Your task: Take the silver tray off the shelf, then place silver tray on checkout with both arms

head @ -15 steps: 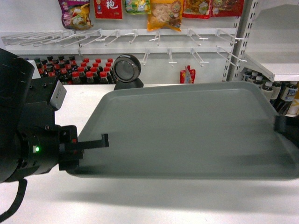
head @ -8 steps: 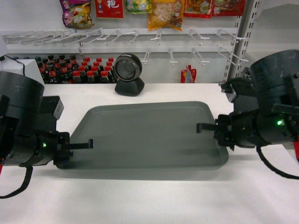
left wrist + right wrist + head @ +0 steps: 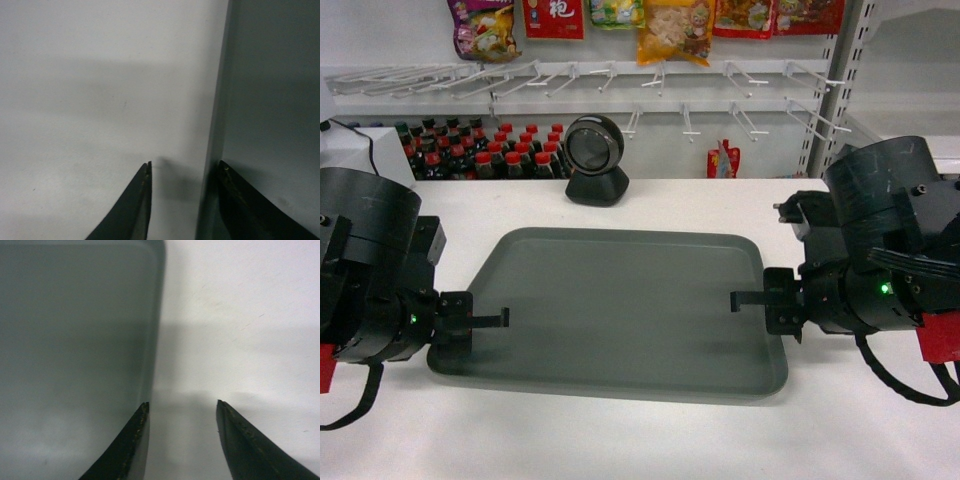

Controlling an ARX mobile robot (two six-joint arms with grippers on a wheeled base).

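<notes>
You have the grey-green tray [image 3: 620, 305] lying flat on the checkout [image 3: 650, 440], in front of the black scanner [image 3: 595, 160]. Your left gripper [image 3: 182, 172] is spread, its 2 fingers [image 3: 132, 205] straddling the tray's rim with a gap. Your right gripper [image 3: 181, 410] is likewise released, astride the opposite rim. Both wrist views crop the finger bases, and actual contact is unclear.

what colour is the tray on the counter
Dull grey-green, plain and unmarked: the tray, clearest in the head view.
</notes>
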